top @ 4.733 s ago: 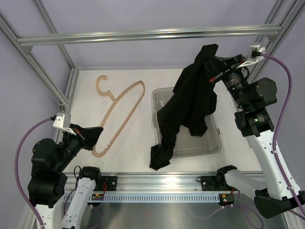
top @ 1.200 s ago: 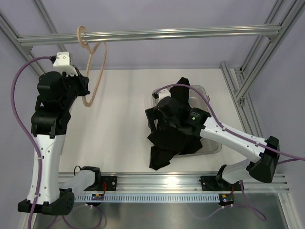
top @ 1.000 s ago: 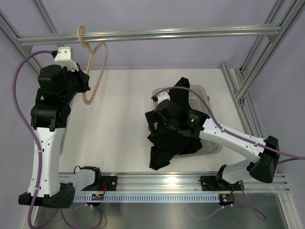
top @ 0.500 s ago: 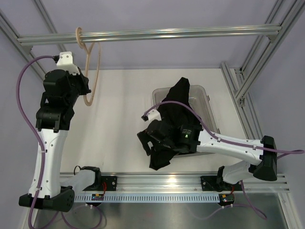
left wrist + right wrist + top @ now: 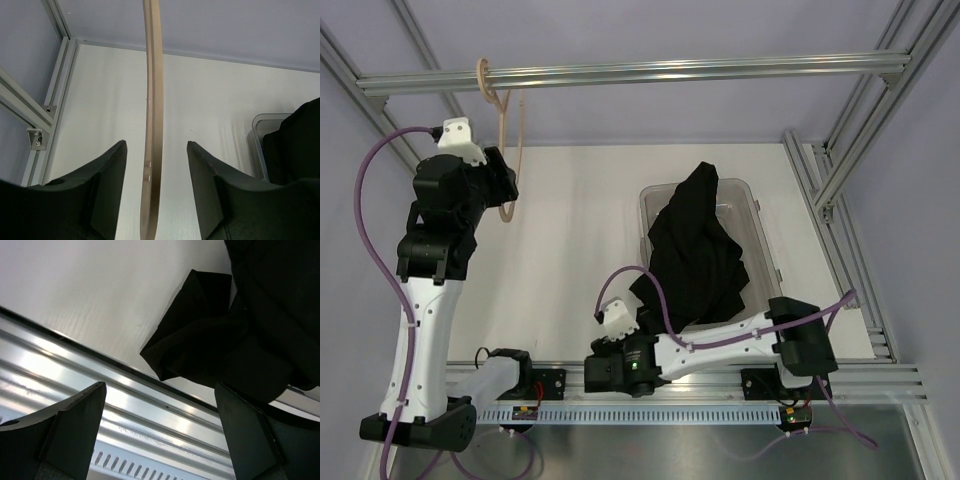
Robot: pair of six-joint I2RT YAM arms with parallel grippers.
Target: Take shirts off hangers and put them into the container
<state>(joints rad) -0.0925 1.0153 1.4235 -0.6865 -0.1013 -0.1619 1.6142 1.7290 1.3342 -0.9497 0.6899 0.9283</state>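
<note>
The big floppy black fabric shirt (image 5: 695,255) is sitting mostly in the clear greyish plastic bin (image 5: 762,240) on the right side of the white table (image 5: 580,240), bunched into a heap with one peak sticking up at the far end and a corner flopping over the bin's near-left rim onto the table. Its long axis runs roughly near-to-far, same way as the bin. It looks soft and light, totally limp, so it'll sag and slide wherever it's pulled; that loose overhanging corner (image 5: 200,335) seems like the obvious spot to pinch, since a fold of cloth gives the fingers something to bite. The right gripper (image 5: 612,322) is down low near the front rail, just beside that corner, its fingers (image 5: 75,420) spread wide with nothing in them. Over on the left, the light tan wooden hanger (image 5: 508,150) is hooked on the aluminium crossbar (image 5: 640,72) and hangs straight down, seen edge-on so it reads as a thin vertical strip. That thing is stiff, smooth and thin, probably swings easily. The left gripper (image 5: 155,165) sits around its lower part with fingers (image 5: 107,185) parted on either side, not touching the wood in the wrist view.
</note>
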